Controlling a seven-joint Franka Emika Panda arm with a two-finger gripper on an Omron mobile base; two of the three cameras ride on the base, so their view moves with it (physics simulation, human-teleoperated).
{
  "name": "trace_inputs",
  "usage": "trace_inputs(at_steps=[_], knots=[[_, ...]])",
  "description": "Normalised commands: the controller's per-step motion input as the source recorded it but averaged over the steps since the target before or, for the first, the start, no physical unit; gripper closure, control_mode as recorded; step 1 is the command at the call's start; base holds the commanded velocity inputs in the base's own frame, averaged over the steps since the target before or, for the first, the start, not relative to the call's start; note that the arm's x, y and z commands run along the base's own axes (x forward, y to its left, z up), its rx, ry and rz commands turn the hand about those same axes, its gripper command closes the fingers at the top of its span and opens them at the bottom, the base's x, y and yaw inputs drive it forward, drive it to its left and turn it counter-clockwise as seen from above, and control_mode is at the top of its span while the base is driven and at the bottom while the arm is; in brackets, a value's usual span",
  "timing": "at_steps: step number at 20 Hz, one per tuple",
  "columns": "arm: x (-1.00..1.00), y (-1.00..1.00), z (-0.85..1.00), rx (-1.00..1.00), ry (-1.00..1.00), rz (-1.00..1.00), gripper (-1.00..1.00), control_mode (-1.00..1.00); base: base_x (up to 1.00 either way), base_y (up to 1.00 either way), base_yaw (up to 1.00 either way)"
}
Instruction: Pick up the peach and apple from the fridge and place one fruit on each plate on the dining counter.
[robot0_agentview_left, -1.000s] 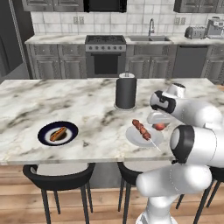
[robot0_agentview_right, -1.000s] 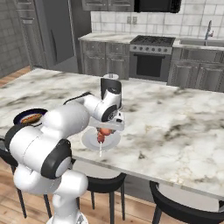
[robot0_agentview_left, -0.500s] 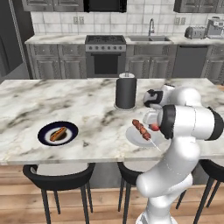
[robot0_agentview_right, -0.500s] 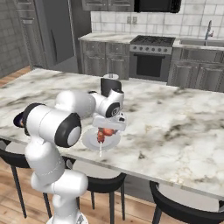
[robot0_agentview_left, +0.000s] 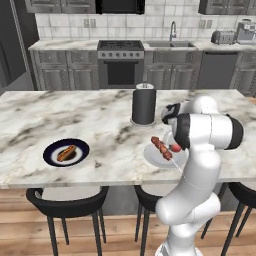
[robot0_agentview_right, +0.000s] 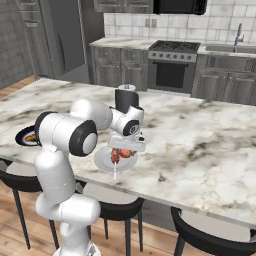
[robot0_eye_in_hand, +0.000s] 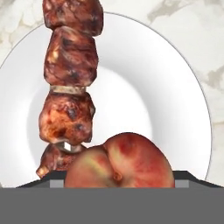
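My gripper (robot0_agentview_left: 175, 145) (robot0_agentview_right: 126, 150) (robot0_eye_in_hand: 118, 181) hangs low over the white plate (robot0_agentview_left: 150, 156) (robot0_agentview_right: 102, 161) (robot0_eye_in_hand: 166, 87) near the front edge of the marbled dining counter (robot0_agentview_left: 75, 120) (robot0_agentview_right: 210, 140). It is shut on the orange-red peach (robot0_agentview_left: 176, 148) (robot0_agentview_right: 126, 153) (robot0_eye_in_hand: 120, 162), with a finger close on each side. I cannot tell whether the peach touches the plate. A meat skewer (robot0_agentview_left: 161, 146) (robot0_agentview_right: 115, 157) (robot0_eye_in_hand: 70, 87) lies on the same plate, beside the peach. The dark plate (robot0_agentview_left: 52, 156) (robot0_agentview_right: 22, 136) sits further left and carries a hot dog. The apple is out of view.
A black cylinder (robot0_agentview_left: 144, 105) (robot0_agentview_right: 126, 100) stands on the counter just behind the white plate. Dark stools (robot0_agentview_left: 65, 200) (robot0_agentview_right: 200, 235) line the counter's near side. The dark fridge (robot0_agentview_right: 65, 35), stove (robot0_agentview_left: 122, 65) and sink counter run along the back wall.
The arm's elbow has swung in over the counter edge. The hand has stayed over the white plate with the peach, shifting slightly left in the left base view.
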Motion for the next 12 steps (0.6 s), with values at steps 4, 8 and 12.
trace_inputs(at_steps=[4,8,12], knots=[[0.01,0.00,-0.22,0.00,0.00,0.01,1.00,-1.00,0.00,0.00,0.00],[0.03,0.00,-0.20,0.00,0.00,0.01,1.00,-1.00,0.00,0.00,0.00],[0.03,0.00,-0.24,0.00,0.00,0.01,1.00,-1.00,0.00,0.00,0.00]])
